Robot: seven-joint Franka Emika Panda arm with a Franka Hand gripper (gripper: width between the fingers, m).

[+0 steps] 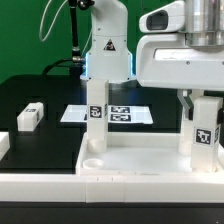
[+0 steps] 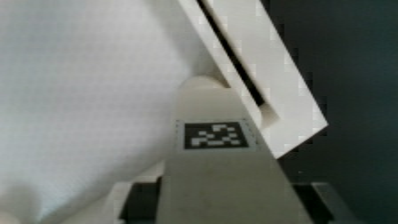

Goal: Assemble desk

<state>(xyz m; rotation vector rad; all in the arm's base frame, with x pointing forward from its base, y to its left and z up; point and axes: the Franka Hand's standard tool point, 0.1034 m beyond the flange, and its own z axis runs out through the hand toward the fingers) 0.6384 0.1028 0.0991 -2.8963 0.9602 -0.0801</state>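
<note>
In the exterior view, my end effector [image 1: 205,100] comes down from the upper part of the exterior view's right, and its fingers sit on either side of the top of a white square leg [image 1: 204,133] that stands upright in the tabletop's [image 1: 140,165] corner socket on that side; a black-and-white tag shows on the leg's face. A second leg [image 1: 96,122], also tagged, stands upright in the socket toward the exterior view's left. The tabletop lies flat on the black surface [image 1: 30,92] at the front of the scene, its raised rim facing up. Behind it, flat on the surface, lies the marker board [image 1: 75,113], partly hidden by the second leg. Farther toward the exterior view's left, a loose leg [image 1: 30,117] lies on its side, well apart from the tabletop. In the wrist view, the gripped leg [image 2: 217,170] fills the middle with its tag facing the camera, and my dark fingertips [image 2: 146,197] press against both of its sides, so I am clamped on it. The tabletop's white panel and rim [image 2: 267,70] lie beyond it.
</note>
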